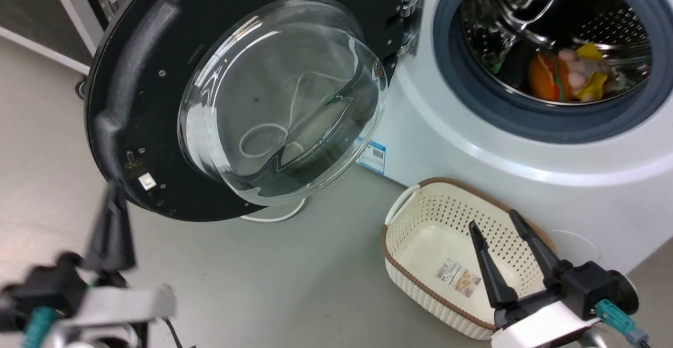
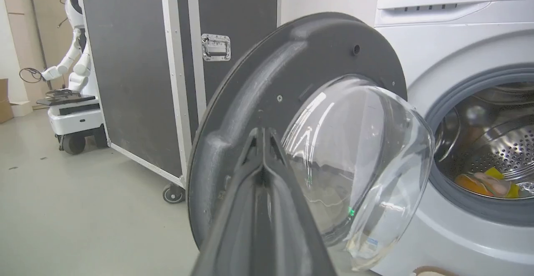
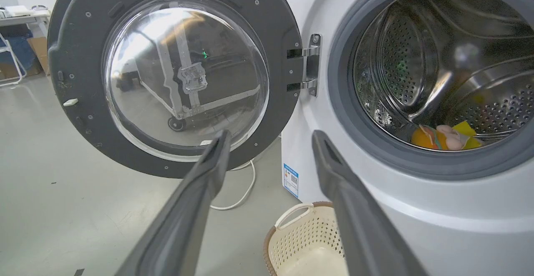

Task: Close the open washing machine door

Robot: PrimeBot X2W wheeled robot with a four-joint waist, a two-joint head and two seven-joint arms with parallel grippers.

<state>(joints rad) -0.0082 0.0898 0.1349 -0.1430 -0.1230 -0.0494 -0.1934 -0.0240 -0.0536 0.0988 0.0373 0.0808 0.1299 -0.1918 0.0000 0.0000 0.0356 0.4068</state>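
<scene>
The washing machine door (image 1: 157, 74) stands wide open to the left of the white machine (image 1: 473, 164), its glass bowl facing me and its hinge (image 1: 413, 17) at the right. My left gripper (image 1: 113, 190) is shut and holds nothing. Its fingertips (image 2: 263, 136) point at the door's lower left rim (image 2: 233, 142), and I cannot tell whether they touch it. My right gripper (image 1: 491, 219) is open and empty above the basket, and it points between the door (image 3: 79, 59) and the drum opening (image 3: 438, 59).
A cream perforated basket (image 1: 399, 279) sits on the floor against the machine's front. Soft toys (image 1: 568, 74) lie inside the steel drum. A white cable (image 3: 246, 192) trails under the door. A black wheeled flight case (image 2: 137, 80) and another white robot (image 2: 71, 80) stand to the left.
</scene>
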